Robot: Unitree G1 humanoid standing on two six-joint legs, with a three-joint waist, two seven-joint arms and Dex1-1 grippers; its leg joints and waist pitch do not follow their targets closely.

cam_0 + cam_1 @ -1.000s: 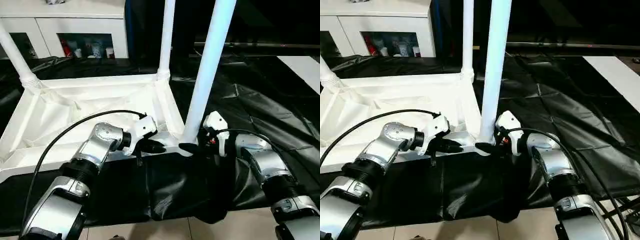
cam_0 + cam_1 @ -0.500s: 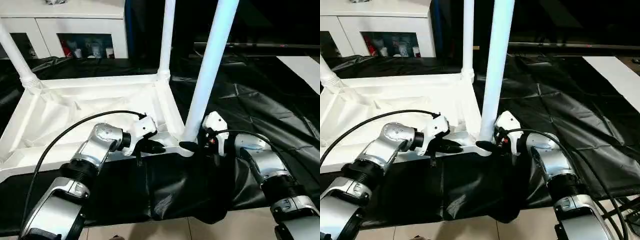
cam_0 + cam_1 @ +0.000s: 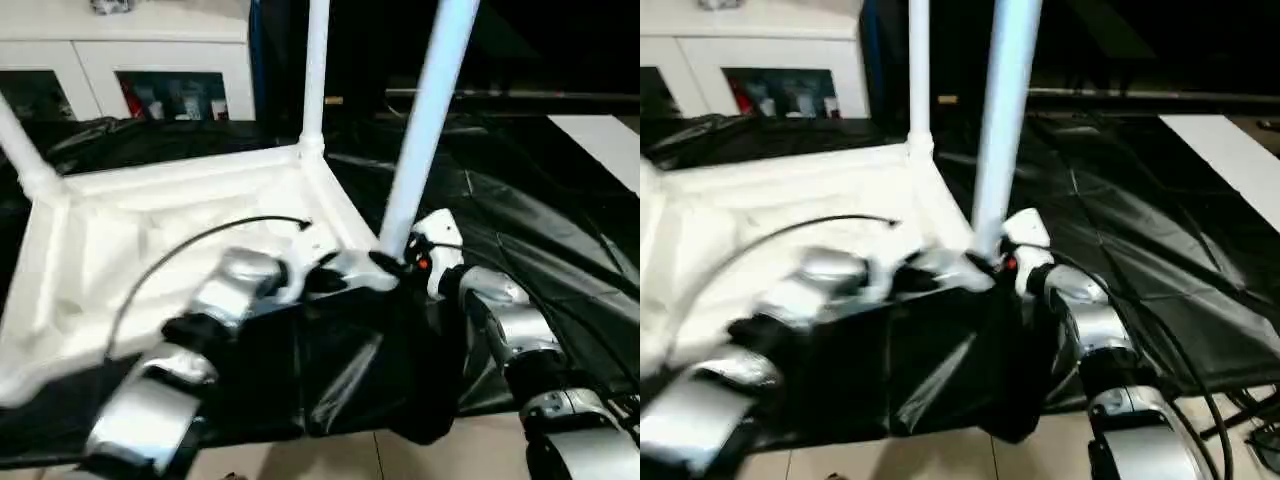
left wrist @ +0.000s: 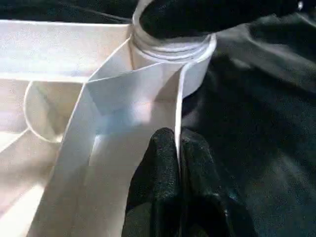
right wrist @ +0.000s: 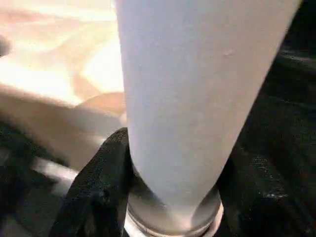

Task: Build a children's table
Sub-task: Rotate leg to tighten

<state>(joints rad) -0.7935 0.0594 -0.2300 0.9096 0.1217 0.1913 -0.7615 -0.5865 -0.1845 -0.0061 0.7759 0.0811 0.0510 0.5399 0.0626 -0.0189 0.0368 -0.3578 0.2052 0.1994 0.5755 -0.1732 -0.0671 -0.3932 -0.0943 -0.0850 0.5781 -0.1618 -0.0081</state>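
The white plastic tabletop point(image 3: 180, 215) lies upside down on the black-covered bench point(image 3: 560, 230), its ribbed underside facing up. A thin wall of its near edge sits between the left fingers point(image 4: 163, 163), close to a round corner socket point(image 4: 170, 47). Three white tubular legs stand in corner sockets. The near leg point(image 3: 425, 110) rises upright between the right fingers point(image 5: 101, 182), at its flared base. Another leg point(image 3: 316, 65) stands at the far corner, and a third leg point(image 3: 25, 150) leans at the far left corner.

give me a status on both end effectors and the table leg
Left end effector shut on the tabletop rim by the corner socket. Right end effector around the near leg at its base, leg upright in socket. Nothing in the way.
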